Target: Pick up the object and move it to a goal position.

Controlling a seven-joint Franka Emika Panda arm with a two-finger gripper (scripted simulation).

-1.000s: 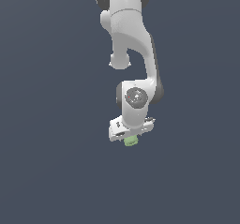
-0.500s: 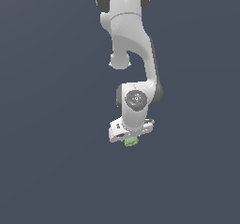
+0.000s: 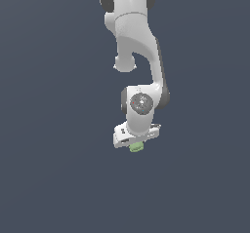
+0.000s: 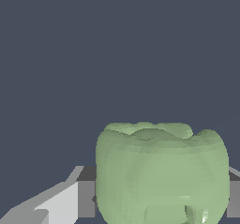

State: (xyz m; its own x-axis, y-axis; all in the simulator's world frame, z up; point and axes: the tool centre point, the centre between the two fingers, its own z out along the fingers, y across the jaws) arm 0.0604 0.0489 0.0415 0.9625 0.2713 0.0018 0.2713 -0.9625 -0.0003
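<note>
Object: a pale green lumpy object [image 4: 161, 171], closest to the wrist camera and filling much of that view; rounded body with curved ridges across its crown, smooth-shaded faces.
Where it sits: directly between the fingers [image 4: 56, 204], a grey-and-white finger showing on one side and a sliver of the other past its far flank; in the exterior view it peeks out as a small green lump [image 3: 135, 148] just under the white gripper [image 3: 136, 140].
Finger state: wide apart, closed onto the object, both pads seemingly against its flanks; the contact itself is hidden behind the green bulk, so the grasp is a judgement.
Handling: looks rigid and light, narrower than the hand. The smooth rounded sides could slip or twist under a pinch, and the ridges give uneven contact.
Where to hold: across the widest middle of the body, pads on the two flattest opposite flanks, below the ridged crown.
Arm: one white Panda arm [image 3: 139, 51], coming down from the top of the exterior view, wrist pointing down.
Surroundings: plain dark blue-grey all round; no goal marker visible.
Count: one object, one gripper with two fingers, one arm.
</note>
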